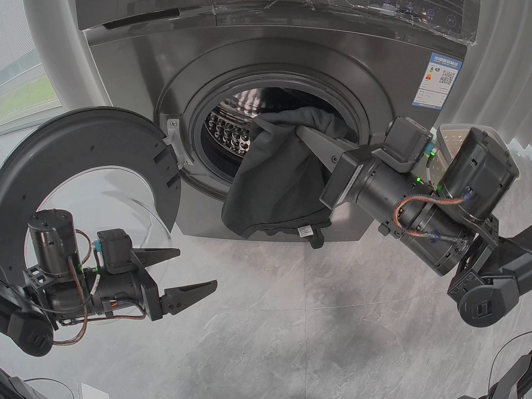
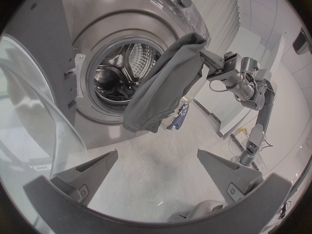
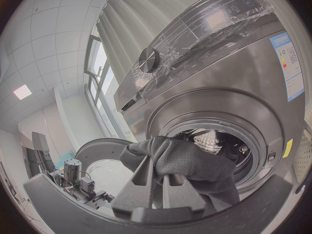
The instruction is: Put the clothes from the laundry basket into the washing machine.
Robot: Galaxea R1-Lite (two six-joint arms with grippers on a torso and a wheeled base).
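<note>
Loading step: my right gripper (image 1: 302, 133) clamps dark garment (image 1: 277, 184) at washing machine (image 1: 138, 67) mouth; left gripper (image 1: 195, 269) spread wide. Next I'd push deeper, release.

Two pincers. One washer (image 1: 277, 56); one door (image 1: 83, 139) beside the left pincer (image 1: 197, 267). One garment (image 1: 277, 184), pinched in the right pincer (image 1: 302, 133); one basket (image 1: 455, 138) just behind it.

Floor (image 1: 277, 317): lt grey marbled tiles w/ thin grout lines. Window (image 1: 27, 90) at far left, daylight + green outside. White pleated curtain (image 3: 130, 36) next to it. Ceiling (image 3: 48, 33): white sq panels, one lit light panel (image 3: 22, 91). Walls (image 3: 74, 114) plain white.
</note>
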